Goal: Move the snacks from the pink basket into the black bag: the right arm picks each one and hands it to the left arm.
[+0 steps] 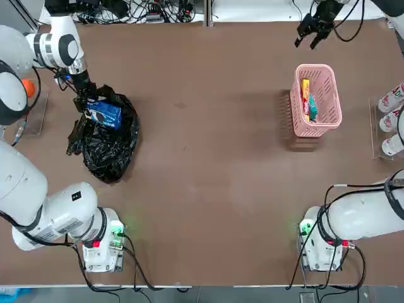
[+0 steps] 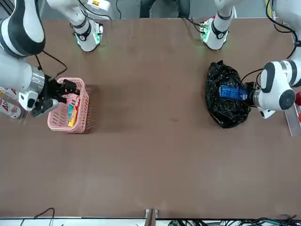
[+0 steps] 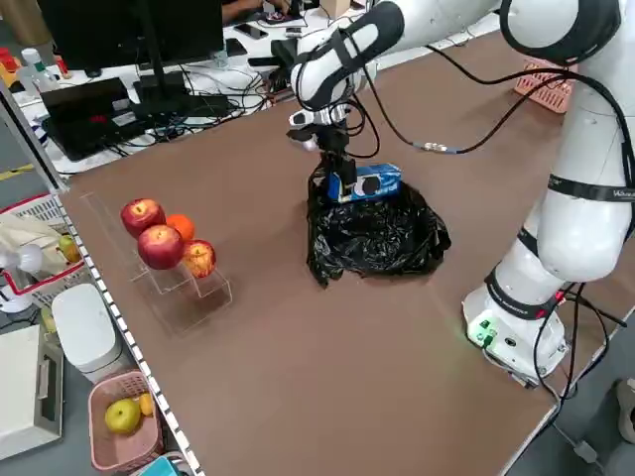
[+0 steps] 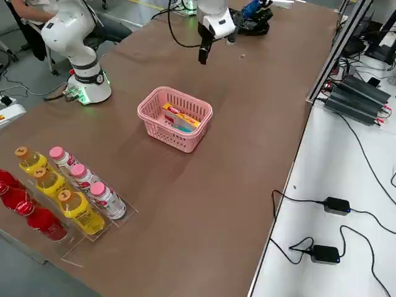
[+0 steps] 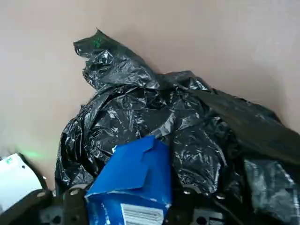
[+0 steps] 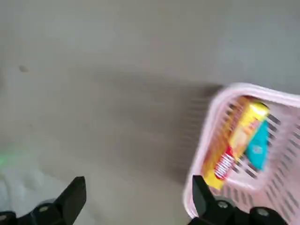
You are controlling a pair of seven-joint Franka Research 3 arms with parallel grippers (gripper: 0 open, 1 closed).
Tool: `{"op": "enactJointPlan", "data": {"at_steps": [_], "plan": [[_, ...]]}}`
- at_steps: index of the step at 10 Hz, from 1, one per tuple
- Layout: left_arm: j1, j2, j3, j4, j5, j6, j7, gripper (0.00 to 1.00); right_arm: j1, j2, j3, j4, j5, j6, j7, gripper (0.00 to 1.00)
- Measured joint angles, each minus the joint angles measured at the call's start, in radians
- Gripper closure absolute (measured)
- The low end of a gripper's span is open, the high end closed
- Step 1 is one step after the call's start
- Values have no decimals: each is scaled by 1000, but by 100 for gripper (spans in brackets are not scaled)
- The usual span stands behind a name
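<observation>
1. My left gripper (image 1: 95,107) is over the black bag (image 1: 110,148), fingers at either side of the blue packet (image 1: 104,114); I cannot tell whether they grip it.
2. If the packet isn't over the bag's mouth, it may slide off the folds onto the table.
3. My right gripper (image 1: 312,31) is wide open and empty, beyond the pink basket (image 1: 331,120).
4. The yellow packet (image 1: 305,100) and teal packet (image 1: 312,107) lie touching; I might pinch both.
</observation>
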Motion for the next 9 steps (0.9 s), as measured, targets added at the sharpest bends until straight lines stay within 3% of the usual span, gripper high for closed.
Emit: {"op": "enactJointPlan", "data": {"at_steps": [3,5,7,9], "plan": [[-20,2,-17,87,-41,-37,-18,2,-22,-13,-1,-9,-119,-31,35,0],[-32,0,-45,167,-74,-121,-44,0,-56,-14,-2,-63,-137,10,39,0],[-35,-5,-80,329,-92,-248,-45,0,-81,-24,-2,-151,-138,101,42,0],[-39,-14,-146,449,-92,-306,-41,0,-83,-51,-1,-239,-138,193,55,0]]}}
